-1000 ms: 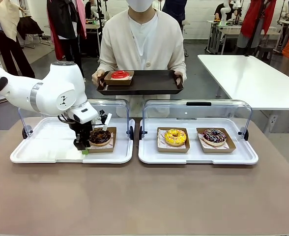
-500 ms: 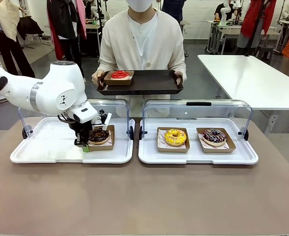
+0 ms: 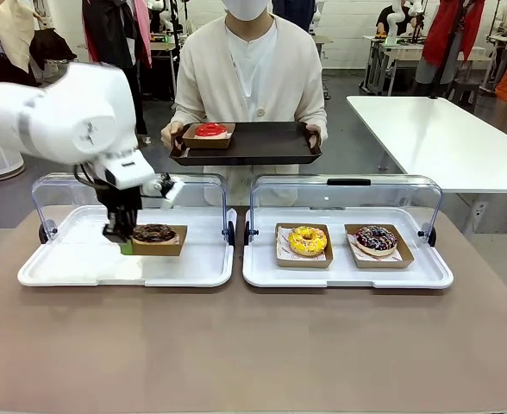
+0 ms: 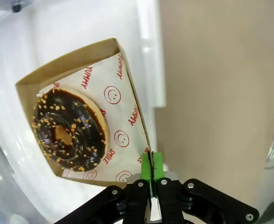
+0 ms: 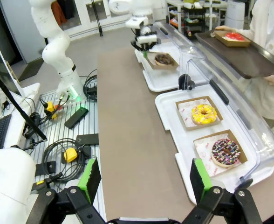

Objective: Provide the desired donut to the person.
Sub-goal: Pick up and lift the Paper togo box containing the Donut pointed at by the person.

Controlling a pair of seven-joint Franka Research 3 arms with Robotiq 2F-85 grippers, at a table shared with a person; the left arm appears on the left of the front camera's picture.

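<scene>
Left wrist view | left tool (image 4: 150, 161) grips donut box (image 4: 69, 61) (by rim)

Brown box (image 4: 67, 60) holds dark-brown donut (image 4: 88, 126) (tan-speckled).

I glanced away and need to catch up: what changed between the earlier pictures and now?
The left pincer, shut on the rim of the box holding the chocolate donut, has lifted it off the left white tray, up and slightly to the robot's left. Unchanged: the yellow donut and sprinkled donut on the right white tray, the person holding the dark tray with the red donut.
</scene>
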